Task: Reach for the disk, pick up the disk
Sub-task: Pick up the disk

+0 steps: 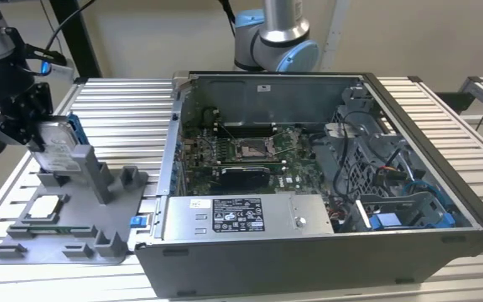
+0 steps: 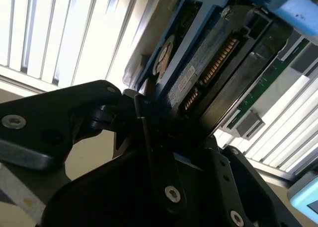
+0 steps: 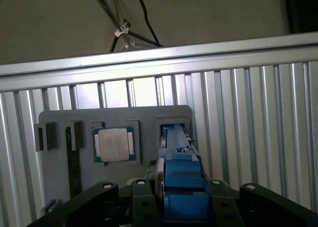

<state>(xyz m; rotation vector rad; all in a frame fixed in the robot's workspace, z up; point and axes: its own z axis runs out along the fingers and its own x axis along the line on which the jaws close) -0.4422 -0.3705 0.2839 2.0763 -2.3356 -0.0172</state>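
Disk (image 1: 57,139): on edge in grey holder (image 1: 65,242) slot, counter (image 1: 124,107), exterior view's left. Tool (image 1: 32,132): pinching disk's upper end between both fingers. Long axis: near upright; silver face outward.

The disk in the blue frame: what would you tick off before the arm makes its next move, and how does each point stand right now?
1. Right thing targeted: ok. The tool sits on the disk, not the processor chip.
2. Grip closed: ok. The tool looks shut on the disk in the second wrist view.
3. Disk on edge: ok. It stands at the grey holder.
4. Disk free of its slot: cannot tell.
5. Computer case out of the way: ok. It stands apart from the disk, toward the exterior view's right.
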